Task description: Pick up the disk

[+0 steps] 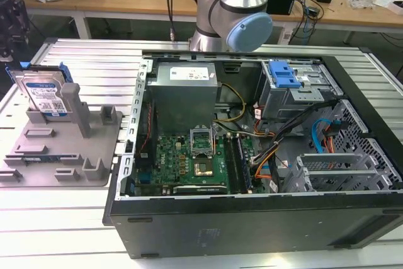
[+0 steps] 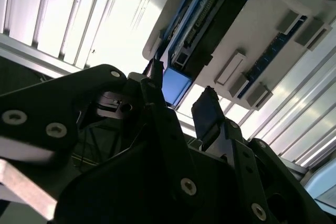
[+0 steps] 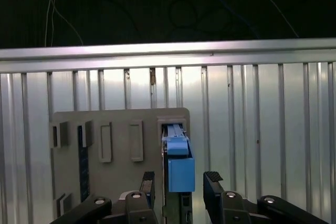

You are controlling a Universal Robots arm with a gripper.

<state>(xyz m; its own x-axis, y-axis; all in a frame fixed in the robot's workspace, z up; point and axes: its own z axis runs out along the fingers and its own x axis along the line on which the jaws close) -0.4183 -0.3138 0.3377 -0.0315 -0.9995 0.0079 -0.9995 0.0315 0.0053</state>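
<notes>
The exterior view has the disk standing on edge in the grey holder at its left; the second wrist view has the gripper pointing down, spread wide astride it; in the first wrist view one finger nears the slot wall, so it could snag there or slip off the blue edging.

We see a ribbed metal worktop, brightly lit. Beyond its far edge, long wooden benches stand over a dark floor.
</notes>
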